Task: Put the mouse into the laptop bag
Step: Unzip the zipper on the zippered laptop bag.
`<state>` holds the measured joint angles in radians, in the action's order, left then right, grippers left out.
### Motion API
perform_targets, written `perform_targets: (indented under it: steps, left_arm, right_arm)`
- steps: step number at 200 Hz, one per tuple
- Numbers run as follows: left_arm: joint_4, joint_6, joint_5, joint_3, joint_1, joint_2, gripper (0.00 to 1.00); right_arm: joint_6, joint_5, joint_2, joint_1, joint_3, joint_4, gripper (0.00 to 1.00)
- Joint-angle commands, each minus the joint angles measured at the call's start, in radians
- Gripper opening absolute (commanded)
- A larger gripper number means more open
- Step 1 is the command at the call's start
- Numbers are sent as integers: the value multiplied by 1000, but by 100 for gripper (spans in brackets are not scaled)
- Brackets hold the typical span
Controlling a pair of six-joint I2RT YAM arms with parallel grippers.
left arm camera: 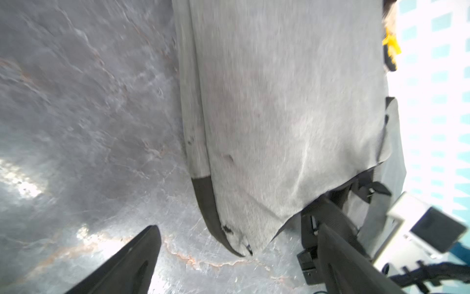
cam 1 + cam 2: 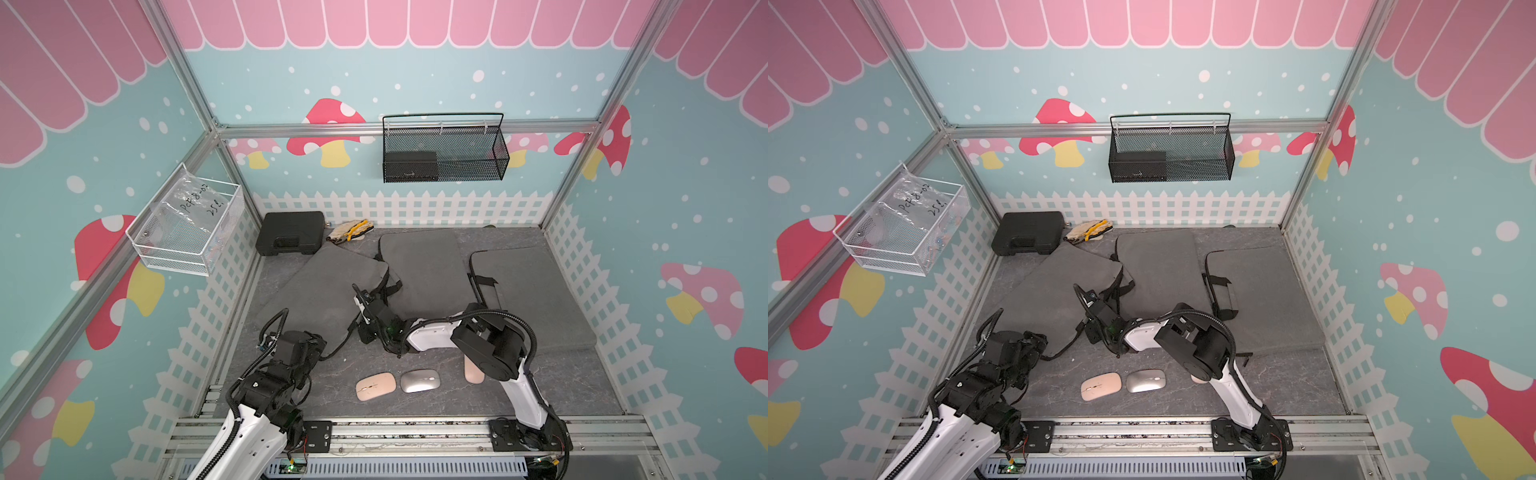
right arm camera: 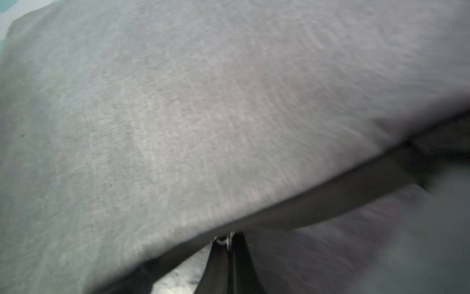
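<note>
**Mice, three.**
- Pink mouse (image 2: 376, 386): on the table's (image 2: 561, 382) near middle. Long axis left-right, wheel end to the left. Flat oval, matte blush shell.
- Silver mouse (image 2: 420, 381): just right of the pink one, a thin gap between them. Long axis left-right, wheel end to the right. Same shape, metallic grey.
- Third mouse (image 2: 473, 372): pink, further right, mostly hidden under the right arm. Heading unclear.
- None is in a bag.

**Bags, three.** All are grey fabric with black trim and lie flat across the middle and far table.
- Left bag (image 2: 320, 291), mid bag (image 2: 422, 270), right bag (image 2: 532, 299).

**Claws.**
- Left claw (image 1: 236, 219): fingers spread wide and holding nothing. The left bag's near corner lies between them.
- Right claw (image 3: 229, 244): fingers pressed together at the left bag's right edge. A small metal ring (image 3: 223, 239) shows at their tips, but the view is too blurred to tell whether it is gripped.

**Surface.** Dark grey, marble-veined, glossy.

**Room.**
- Aluminium-framed booth. The teal walls carry mushrooms, pink scallops and a white picket-fence border.
- Black case (image 2: 291, 237) far left, with gloves (image 2: 349, 230) beside it.
- Black mesh basket (image 2: 469, 158) on the far wall.
- White wire basket (image 2: 187, 253) on the left wall.
</note>
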<state>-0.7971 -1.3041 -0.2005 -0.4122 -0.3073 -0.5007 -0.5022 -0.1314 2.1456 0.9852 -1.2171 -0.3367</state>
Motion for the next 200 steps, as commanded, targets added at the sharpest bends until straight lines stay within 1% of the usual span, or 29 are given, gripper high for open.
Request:
perform_targets:
  steps: [1, 44, 69, 86, 99, 128, 146, 158, 166, 200]
  left_arm:
    - [-40, 28, -32, -10, 42, -14, 100]
    - [126, 73, 81, 68, 175, -133, 100]
    - [279, 82, 140, 111, 192, -206, 91]
    - [367, 84, 175, 126, 192, -256, 76]
    - [411, 88, 199, 130, 191, -293, 59]
    - [459, 79, 221, 137, 184, -348, 25]
    - [466, 66, 213, 144, 174, -351, 11]
    - [464, 60, 213, 150, 171, -346, 3]
    - [465, 57, 212, 153, 169, -339, 0]
    - [464, 33, 208, 162, 150, -307, 0]
  right_arm:
    - [-18, -72, -26, -34, 69, 29, 0]
    - [-18, -64, -42, -44, 103, 12, 0]
    - [-11, -37, -45, -40, 105, 5, 0]
    - [-7, -29, -52, -24, 106, 5, 0]
    - [-4, -40, -59, 2, 106, 9, 0]
    - [-17, -34, -58, 72, 97, 10, 0]
    - [-22, -38, -51, 126, 86, 12, 0]
    - [-28, -41, -44, 165, 77, 20, 0]
    - [-34, -36, -41, 189, 73, 22, 0]
    - [-65, -30, -47, 277, 77, 20, 0]
